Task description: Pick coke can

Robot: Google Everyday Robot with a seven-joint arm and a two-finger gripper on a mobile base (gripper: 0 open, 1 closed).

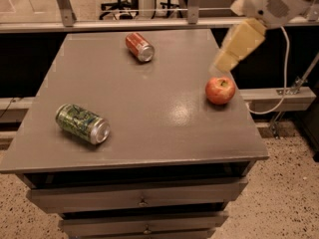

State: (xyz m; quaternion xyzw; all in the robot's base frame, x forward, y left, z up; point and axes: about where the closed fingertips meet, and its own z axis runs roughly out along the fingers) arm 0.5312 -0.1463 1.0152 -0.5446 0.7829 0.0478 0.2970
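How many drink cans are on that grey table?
2. The coke can lies on its side near the far edge; the green can lies on its side at the front left. None seems hidden. The tool hangs over the right side, above the apple.

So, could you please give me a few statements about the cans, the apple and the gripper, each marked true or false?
1. The coke can lies on its side near the far edge of the table. True.
2. The gripper is touching the coke can. False: it hovers near the apple on the table's right side, well apart from the can.
3. The green can stands upright. False: it lies on its side near the front left.
4. The apple sits close to the table's right edge. True.
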